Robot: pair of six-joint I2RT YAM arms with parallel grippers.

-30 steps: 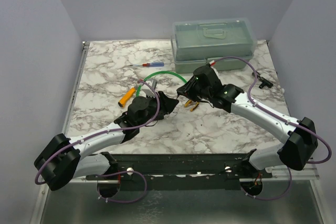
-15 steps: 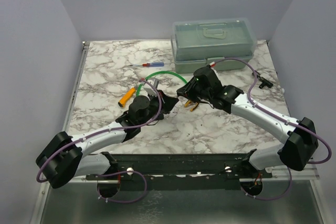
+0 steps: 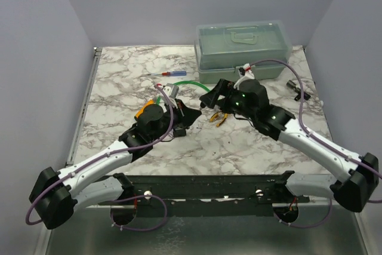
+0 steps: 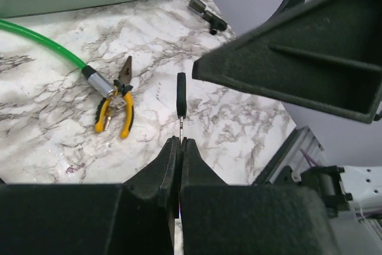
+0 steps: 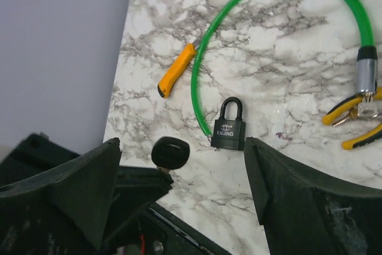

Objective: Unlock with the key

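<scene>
The key (image 4: pixel 181 95), with a dark head and a thin silver blade, stands out in front of my left gripper (image 4: pixel 180 142), which is shut on the blade. In the right wrist view the key's head (image 5: pixel 170 152) sits above the left fingers (image 5: pixel 134 188), between the wide-apart fingers of my open right gripper (image 5: pixel 184 168). A black padlock (image 5: pixel 229 130) lies flat on the marble beyond the key, beside the green cable (image 5: pixel 206 58). Seen from above, the left gripper (image 3: pixel 192 112) and right gripper (image 3: pixel 212 98) nearly meet mid-table, and the padlock shows in part just below the left gripper.
Yellow-handled pliers (image 4: pixel 116 108) lie by the cable's metal end (image 4: pixel 98 80). An orange tool (image 5: pixel 176 71) lies left of the cable. A red-and-blue screwdriver (image 3: pixel 167 74) and a green toolbox (image 3: pixel 242 43) sit at the back, and a small black part (image 3: pixel 296 88) at the right.
My left gripper closed on the key's blade. My right gripper opened wide and let go of the key, and both arms shifted slightly.
</scene>
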